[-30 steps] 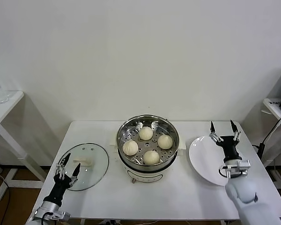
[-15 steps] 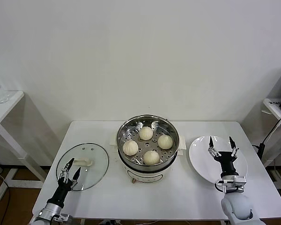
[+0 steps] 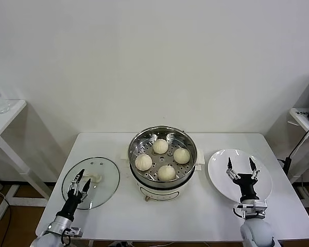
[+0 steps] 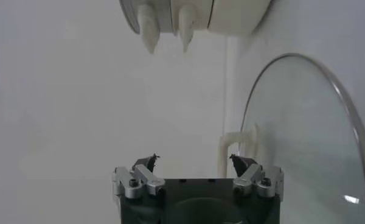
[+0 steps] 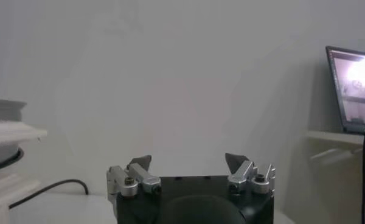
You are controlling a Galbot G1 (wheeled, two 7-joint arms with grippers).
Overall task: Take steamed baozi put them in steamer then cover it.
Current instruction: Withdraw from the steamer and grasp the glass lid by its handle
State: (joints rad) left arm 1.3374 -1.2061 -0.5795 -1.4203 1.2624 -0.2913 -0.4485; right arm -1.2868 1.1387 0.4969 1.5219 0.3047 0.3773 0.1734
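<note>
**Head view: buns loaded, lid not on yet**

Head view shows all four steamed baozi (image 3: 162,159) sitting on the perforated tray inside the steamer (image 3: 162,181), centre of frame, on the white table (image 3: 195,216). So the loading part looks done. What's left, judging by the layout: the cover (image 3: 91,182) lies flat on the table at lower left, well apart from the pot, w/ its cream handle up.

Left gripper (image 3: 79,181) hovers over the near edge of the cover, fingers spread, nothing held; left wrist view shows the lid rim and handle just ahead of it. Right gripper (image 3: 241,166) is at lower right over the white plate (image 3: 219,177), also spread wide and holding nothing. Plate has no buns on it.

Remaining step, prob.: grab the cover by its handle, carry it over, and set it on the steamer.
</note>
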